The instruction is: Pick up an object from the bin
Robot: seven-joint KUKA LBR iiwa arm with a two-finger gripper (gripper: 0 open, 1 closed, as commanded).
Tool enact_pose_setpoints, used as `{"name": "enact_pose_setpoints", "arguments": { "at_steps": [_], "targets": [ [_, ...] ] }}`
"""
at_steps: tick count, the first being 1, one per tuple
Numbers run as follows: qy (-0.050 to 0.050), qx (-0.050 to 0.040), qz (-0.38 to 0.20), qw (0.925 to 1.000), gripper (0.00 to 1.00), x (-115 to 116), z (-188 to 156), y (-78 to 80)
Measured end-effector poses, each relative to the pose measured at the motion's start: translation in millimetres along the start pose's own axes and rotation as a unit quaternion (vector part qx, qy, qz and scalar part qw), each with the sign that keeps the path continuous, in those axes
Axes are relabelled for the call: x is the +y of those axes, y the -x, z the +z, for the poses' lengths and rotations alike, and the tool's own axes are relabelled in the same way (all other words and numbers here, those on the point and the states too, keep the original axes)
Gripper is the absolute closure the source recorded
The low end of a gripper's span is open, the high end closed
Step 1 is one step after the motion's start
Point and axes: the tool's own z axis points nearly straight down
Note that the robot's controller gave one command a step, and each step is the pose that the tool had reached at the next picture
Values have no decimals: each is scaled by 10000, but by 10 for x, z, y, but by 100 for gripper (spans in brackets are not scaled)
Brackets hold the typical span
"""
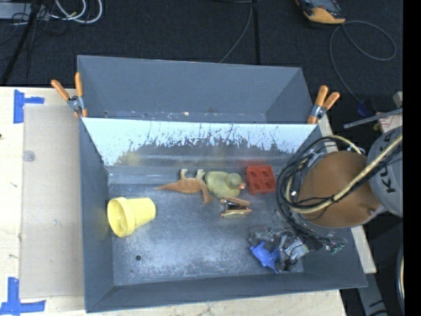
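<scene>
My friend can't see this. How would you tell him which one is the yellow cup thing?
Start at the grey metal bin and look at its floor on the left side. There the yellow cup lies tipped on its side, alone, apart from the orange lizard, green toy and red block near the back wall. It is the only yellow thing.

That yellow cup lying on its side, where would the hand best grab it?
Probably from straight above, pinching across the middle of the yellow cup. It lies on its side, mouth toward the view's left, with bare bin floor on both flanks.
</scene>
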Motion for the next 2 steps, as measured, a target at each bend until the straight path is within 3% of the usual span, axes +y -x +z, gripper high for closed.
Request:
{"name": "enact_pose_setpoints", "arguments": {
  "at_steps": [1, 2],
  "targets": [
    [49, 55, -15, 10000, 100, 70, -441, 0],
    [-5, -9, 71, 10000, 100, 93, -775, 76]
  ]
}}
